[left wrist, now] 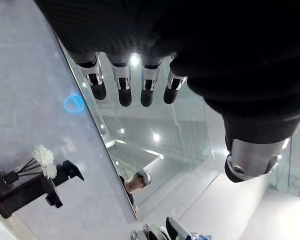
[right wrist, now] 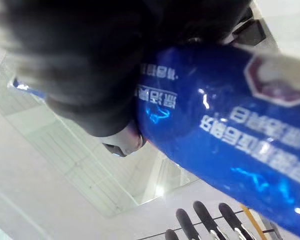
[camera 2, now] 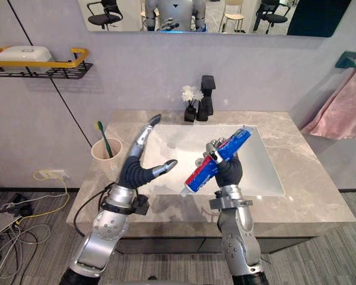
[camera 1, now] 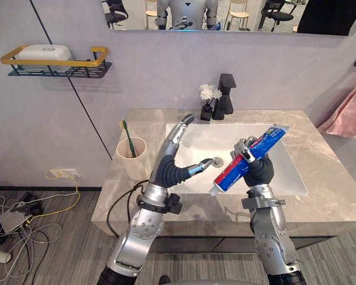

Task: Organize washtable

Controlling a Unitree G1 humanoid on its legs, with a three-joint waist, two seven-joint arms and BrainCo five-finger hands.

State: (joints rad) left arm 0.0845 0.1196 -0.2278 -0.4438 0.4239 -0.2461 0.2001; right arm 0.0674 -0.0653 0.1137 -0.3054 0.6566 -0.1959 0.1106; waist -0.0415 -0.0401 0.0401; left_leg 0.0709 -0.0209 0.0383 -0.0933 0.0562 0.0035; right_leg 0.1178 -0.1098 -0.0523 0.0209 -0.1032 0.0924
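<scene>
Toothpaste tube (camera 1: 250, 159), blue and red with a white cap, sits in the right hand (camera 1: 259, 171), whose fingers (camera 1: 242, 148) and thumb are curled round its middle. The tube is tilted: the cap end points down toward the robot's left and the flat crimped end points up toward the far right. It is held in the air above the front part of the white sink (camera 1: 225, 138), clear of the desk (camera 1: 323, 199). In the right wrist view the tube's blue body (right wrist: 230, 150) lies directly against the dark palm.

The left hand (camera 1: 172, 169) is raised over the sink's left edge, wide open. Its fingers (camera 1: 179, 132) reach straight up and away, and its thumb (camera 1: 203, 165) is spread toward the tube's lower end. The thumb tip comes near the tube, with a small gap between them in the right eye view. The left wrist view shows the same straight fingers (left wrist: 122, 85) in a row with nothing between them and the thumb (left wrist: 251, 161).

On the desk's left side stands a beige cup (camera 1: 132, 159) with a green toothbrush (camera 1: 127, 138) upright in it. Behind the sink a black faucet (camera 1: 226, 95) stands just beside a small dark vase of white flowers (camera 1: 209, 94). On the wall to the left is a black shelf with a yellow rail (camera 1: 58, 64), carrying a white box (camera 1: 44, 53). A pink towel (camera 1: 351, 110) hangs at the right, and a mirror (camera 1: 243, 16) runs above. Cables (camera 1: 21, 217) lie on the floor at the left.
</scene>
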